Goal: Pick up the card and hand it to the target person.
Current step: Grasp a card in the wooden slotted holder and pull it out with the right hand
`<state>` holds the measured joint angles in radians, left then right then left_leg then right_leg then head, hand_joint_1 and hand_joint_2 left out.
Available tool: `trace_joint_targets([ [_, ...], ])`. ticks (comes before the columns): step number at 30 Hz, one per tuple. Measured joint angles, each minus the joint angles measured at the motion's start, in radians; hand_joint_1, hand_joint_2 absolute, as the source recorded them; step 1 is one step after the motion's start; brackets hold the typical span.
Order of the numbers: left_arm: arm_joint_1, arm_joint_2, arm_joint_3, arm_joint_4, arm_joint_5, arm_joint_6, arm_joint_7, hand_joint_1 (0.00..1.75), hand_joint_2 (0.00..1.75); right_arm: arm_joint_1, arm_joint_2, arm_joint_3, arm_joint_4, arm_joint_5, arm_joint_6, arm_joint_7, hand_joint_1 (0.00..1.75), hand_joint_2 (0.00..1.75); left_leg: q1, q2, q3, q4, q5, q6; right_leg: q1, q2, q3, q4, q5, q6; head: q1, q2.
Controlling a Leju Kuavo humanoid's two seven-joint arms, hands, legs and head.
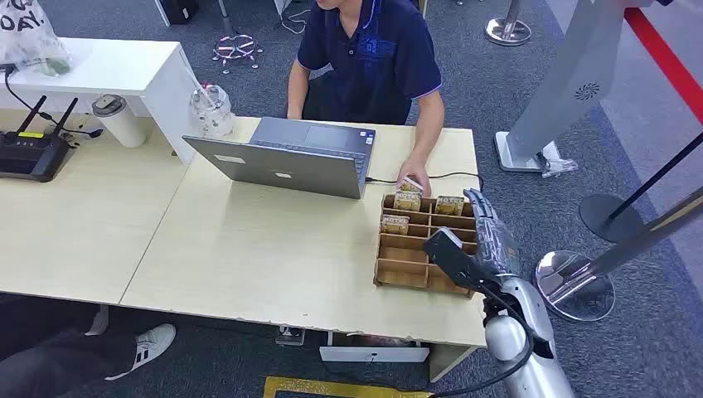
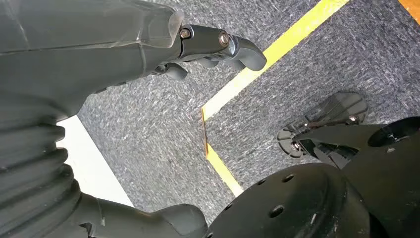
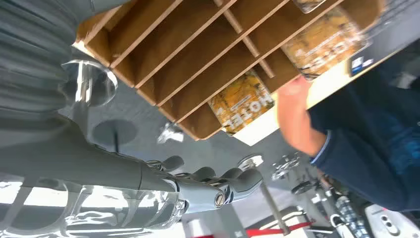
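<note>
The right hand (image 1: 489,236), fingers extended and holding nothing, hovers beside the divided tray (image 1: 402,272) at the desk's (image 1: 265,257) right edge, needing next to reach in and pinch a card (image 1: 395,224).

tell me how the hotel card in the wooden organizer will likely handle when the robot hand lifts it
The card looks thin and flat, so probably light and fairly stiff. Its printed face seems glossy, so it may slip between fingers. It stands in a narrow slot of the organizer, so the right hand likely must pinch its exposed edge.
</note>
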<state>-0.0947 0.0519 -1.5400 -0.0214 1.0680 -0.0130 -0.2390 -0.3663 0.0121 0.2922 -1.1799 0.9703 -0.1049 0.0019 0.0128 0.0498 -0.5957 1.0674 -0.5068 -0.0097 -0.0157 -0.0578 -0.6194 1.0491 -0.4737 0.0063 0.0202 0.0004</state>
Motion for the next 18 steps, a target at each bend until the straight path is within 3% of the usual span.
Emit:
trace_joint_targets([
  [6, -0.011, 0.004, 0.000, 0.000, -0.020, 0.035, -0.012, 0.00, 1.75, -0.056, -0.014, 0.044, 0.053, 0.207, -0.078, 0.066, 0.00, 1.75, 0.000, 0.000, 0.000, 0.000, 0.001, 0.000, 0.000, 0.000, 0.000, 0.000, 0.000, 0.000, 0.000, 0.000],
  [10, -0.035, 0.005, 0.000, 0.000, -0.020, 0.058, -0.025, 0.00, 1.75, -0.123, -0.017, 0.080, 0.078, 0.327, -0.090, 0.110, 1.73, 1.75, 0.000, 0.000, 0.000, 0.000, 0.001, -0.001, 0.000, 0.000, 0.000, 0.000, 0.001, -0.001, 0.000, 0.000],
  [18, -0.046, 0.006, 0.000, 0.000, -0.012, 0.064, -0.031, 0.00, 1.75, -0.209, -0.008, 0.119, 0.144, 0.378, -0.086, 0.133, 1.75, 1.75, 0.000, 0.000, 0.000, 0.000, 0.001, -0.001, 0.000, 0.000, 0.000, 0.000, 0.001, -0.001, 0.000, 0.000],
])
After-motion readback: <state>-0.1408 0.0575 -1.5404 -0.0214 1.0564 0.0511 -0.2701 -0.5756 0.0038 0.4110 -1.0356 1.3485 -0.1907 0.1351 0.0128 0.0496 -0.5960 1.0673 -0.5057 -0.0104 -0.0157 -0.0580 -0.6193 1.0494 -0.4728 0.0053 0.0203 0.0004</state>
